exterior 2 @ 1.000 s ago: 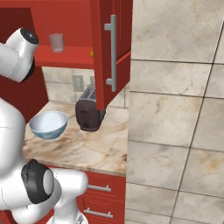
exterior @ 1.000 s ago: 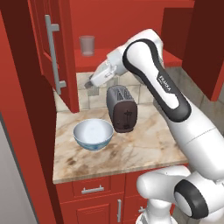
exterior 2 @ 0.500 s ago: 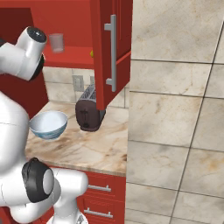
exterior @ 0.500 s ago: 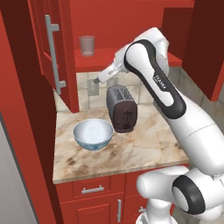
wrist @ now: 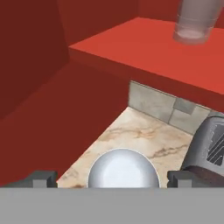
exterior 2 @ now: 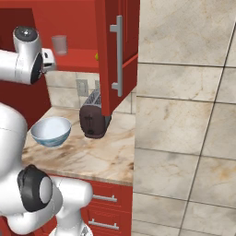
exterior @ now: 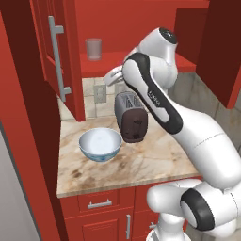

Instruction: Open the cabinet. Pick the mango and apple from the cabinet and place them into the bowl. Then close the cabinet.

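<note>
On the tabletop (exterior: pixel 141 164) the pale blue bowl (exterior: pixel 100 143) sits empty, the dark toaster (exterior: pixel 132 116) a short gap away at its three o'clock. Over the last second the arm has swung its hand up and back from beside the open left cabinet door, so the claw (wrist: pixel 112 178) now hangs over the bowl, spread wide and holding nothing. Beyond, the cabinet (exterior 2: pixel 115 50) stands open; a clear glass cup (exterior: pixel 93 48) sits on its shelf, a speck of yellow, likely the mango (exterior 2: pixel 97 56), showing past the door edge. Fruit picking looks next.
</note>
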{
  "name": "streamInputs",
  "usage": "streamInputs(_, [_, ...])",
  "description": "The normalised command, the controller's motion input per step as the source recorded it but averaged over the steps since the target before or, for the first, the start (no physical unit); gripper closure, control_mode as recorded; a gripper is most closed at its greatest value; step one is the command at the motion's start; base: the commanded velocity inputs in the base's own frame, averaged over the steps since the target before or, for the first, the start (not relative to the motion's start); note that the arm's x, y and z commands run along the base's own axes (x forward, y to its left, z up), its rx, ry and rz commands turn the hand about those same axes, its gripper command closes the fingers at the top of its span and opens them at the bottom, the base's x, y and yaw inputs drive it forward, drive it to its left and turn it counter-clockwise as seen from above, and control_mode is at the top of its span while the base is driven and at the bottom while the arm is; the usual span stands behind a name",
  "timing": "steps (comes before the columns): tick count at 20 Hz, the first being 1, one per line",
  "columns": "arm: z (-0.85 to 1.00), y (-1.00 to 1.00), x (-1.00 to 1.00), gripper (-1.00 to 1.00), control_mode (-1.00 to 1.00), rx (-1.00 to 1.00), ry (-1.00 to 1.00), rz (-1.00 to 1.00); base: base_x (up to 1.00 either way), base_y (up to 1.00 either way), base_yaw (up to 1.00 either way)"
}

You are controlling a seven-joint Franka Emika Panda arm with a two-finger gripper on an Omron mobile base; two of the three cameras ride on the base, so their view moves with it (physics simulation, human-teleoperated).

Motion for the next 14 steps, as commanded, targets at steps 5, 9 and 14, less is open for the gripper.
streamInputs(5, [0.0, -0.47, 0.14, -1.0, -1.0, -0.03, 0.02, -0.37, 0.0, 0.0, 0.0])
streamInputs(9, [-0.01, -0.48, 0.05, -1.0, -1.0, -0.03, 0.0, -0.29, 0.0, 0.0, 0.0])
streamInputs(14, [-0.01, -0.47, 0.06, -1.0, -1.0, -0.02, 0.0, -0.29, 0.0, 0.0, 0.0])
